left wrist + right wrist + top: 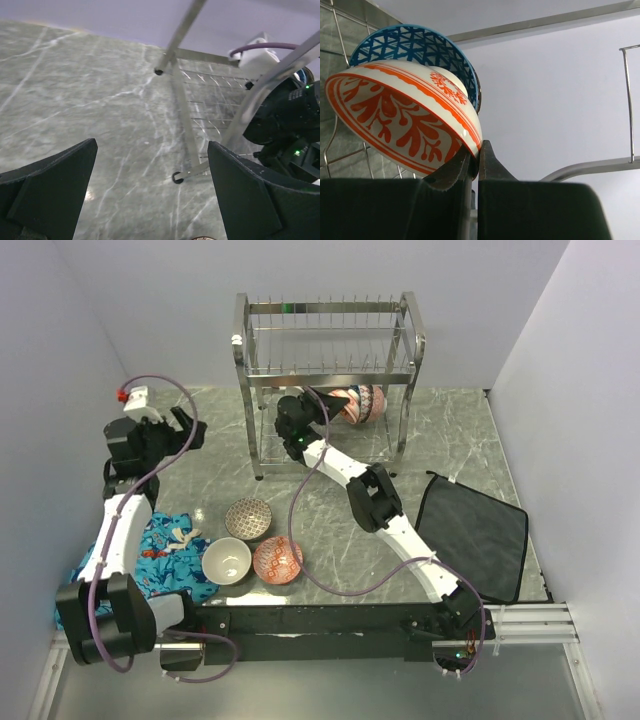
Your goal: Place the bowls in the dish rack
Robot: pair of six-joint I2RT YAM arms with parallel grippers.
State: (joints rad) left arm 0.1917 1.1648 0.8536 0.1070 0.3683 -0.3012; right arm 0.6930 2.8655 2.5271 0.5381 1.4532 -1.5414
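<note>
From above, the right end effector [330,405] reaches into the lower tier of the dish rack [326,308] with the red-orange bowl [352,405]. On the table [200,475], the brown-grey bowl [248,518], cream-white bowl [226,560] and pinkish-red bowl [277,560] wait near the arms. The left wrist view shows the left end effector [151,150] spread wide and empty, left of the rack's legs. In the right wrist view the fingers are pinched tight on the red-orange bowl's rim, and the bowl is tilted just in front of the blue bowl [415,45]; I cannot tell whether they touch. The placement probably goes best by lowering slowly until the prongs carry the bowl. Release should come only then, and the fingers should back out along the way they came in, so they do not catch the rim or the wires.
</note>
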